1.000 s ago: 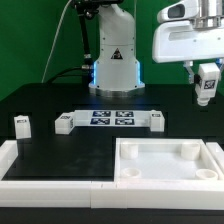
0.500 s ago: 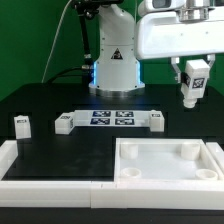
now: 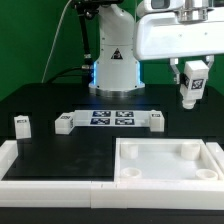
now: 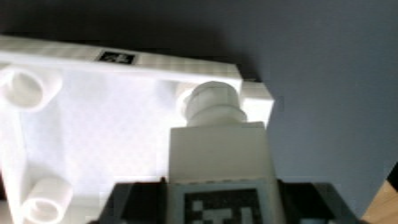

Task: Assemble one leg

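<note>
So right now the tool [image 3: 190,80] is clamped on the leg [image 3: 189,90]. Its fingers sit either side of the block, and the tag face shows in both views. The leg hangs in the air on the exterior view's right, well above the worktop [image 3: 60,100], over the far side of the white tray [image 3: 165,180]. It isn't touching anything except the tool.

In the wrist view the leg [image 4: 222,150] points its free end toward one of the tray's round corner sockets [image 4: 210,95]. It looks roughly lined up, maybe a touch off-centre, but that's hard to call from this angle. In the exterior view I'd guess the target is the near right socket.

My read is that pickup is done and this is the carry/align step just before insertion. The next move calls for a descent to the right and toward the exterior camera with the leg kept upright, so its end drops into the socket rather than catching on the rim. After that it probably needs a push or twist to seat. If the alignment is off, the end will catch the socket's edge and the tray could skid.

Another small tagged block [image 3: 21,125] sits far off on the exterior view's left, and the marker board [image 3: 108,120] lies mid-worktop. Both are out of the way.
</note>
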Robot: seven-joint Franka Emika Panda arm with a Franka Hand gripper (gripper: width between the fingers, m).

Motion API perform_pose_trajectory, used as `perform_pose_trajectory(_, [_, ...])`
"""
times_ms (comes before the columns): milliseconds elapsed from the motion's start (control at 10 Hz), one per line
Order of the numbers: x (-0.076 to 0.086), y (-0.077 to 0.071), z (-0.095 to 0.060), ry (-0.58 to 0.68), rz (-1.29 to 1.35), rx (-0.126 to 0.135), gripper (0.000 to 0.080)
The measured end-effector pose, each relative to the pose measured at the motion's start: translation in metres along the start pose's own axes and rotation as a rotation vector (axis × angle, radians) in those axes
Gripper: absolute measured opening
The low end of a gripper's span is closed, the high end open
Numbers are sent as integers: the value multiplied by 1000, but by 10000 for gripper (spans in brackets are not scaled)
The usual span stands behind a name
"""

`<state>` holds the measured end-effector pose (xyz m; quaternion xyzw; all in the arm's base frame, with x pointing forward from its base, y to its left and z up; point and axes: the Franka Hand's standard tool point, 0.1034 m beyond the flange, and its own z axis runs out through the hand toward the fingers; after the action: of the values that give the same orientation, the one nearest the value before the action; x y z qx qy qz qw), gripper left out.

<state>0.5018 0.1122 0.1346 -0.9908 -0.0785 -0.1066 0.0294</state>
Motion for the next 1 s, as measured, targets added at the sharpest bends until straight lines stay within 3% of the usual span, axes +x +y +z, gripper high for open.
perform_pose_trajectory(400, [53,31,21,29,72,15,290])
perform_pose_trajectory(500, [64,32,27,40,72,18,290])
perform_pose_trajectory(700, [98,11,42,59,37,34,290])
perform_pose_trajectory(800, [113,9,41,72,34,39,290])
perform_pose_trajectory(1000, [115,10,44,73,40,42,290])
